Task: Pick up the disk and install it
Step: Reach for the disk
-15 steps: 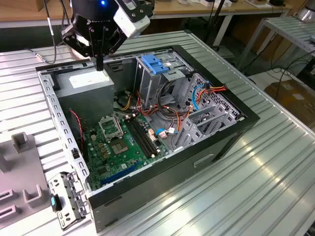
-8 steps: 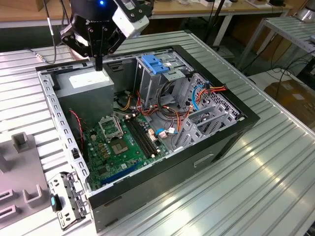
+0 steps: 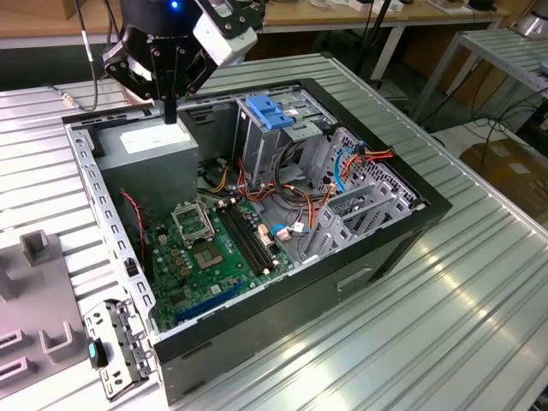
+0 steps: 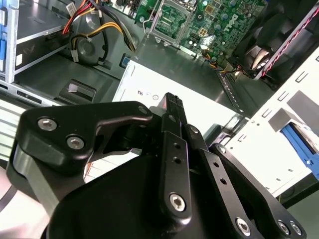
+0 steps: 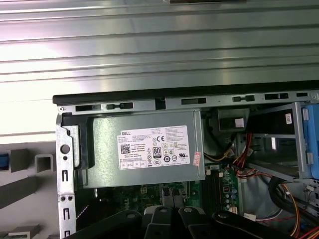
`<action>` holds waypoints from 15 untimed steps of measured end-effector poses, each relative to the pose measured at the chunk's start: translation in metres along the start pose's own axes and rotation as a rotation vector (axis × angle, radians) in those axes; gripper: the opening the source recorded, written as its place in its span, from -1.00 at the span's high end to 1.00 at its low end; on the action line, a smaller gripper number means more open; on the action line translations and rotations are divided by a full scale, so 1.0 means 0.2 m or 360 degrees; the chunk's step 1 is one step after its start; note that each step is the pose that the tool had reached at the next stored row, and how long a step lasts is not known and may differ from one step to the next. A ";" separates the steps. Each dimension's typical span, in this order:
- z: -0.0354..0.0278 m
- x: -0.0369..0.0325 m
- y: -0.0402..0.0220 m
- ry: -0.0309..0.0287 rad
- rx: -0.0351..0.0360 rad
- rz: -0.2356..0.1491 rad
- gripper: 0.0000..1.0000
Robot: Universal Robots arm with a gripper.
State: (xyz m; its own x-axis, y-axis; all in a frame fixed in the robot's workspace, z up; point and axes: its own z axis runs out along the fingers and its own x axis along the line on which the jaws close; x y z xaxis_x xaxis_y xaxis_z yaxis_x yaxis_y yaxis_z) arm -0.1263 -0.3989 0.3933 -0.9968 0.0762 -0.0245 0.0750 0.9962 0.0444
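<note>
A black claw [image 3: 169, 114], fingers pressed together and holding nothing, is hovering over the grey power-supply box [image 3: 158, 147] inside an open computer case [image 3: 402, 224], while the blue-railed disk [image 3: 272, 113] is sitting in the drive cage [image 3: 257, 158], close by toward the exterior view's right.

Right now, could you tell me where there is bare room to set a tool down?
The ribbed table is bare on the exterior view's right of the computer case. Inside it, cables crowd the space; the end effector hangs over the power supply. Grey fixtures fill that view's left.
</note>
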 end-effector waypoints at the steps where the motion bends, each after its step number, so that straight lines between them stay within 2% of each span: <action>1: 0.000 0.001 0.000 0.00000 0.0000 0.0000 0.79; 15: 0.000 0.015 -0.001 0.00000 0.0000 0.0000 0.79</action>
State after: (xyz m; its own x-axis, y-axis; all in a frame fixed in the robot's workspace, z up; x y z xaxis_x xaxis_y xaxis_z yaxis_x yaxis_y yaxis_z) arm -0.1293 -0.3989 0.3933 -0.9968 0.0762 -0.0245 0.0751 0.9962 0.0444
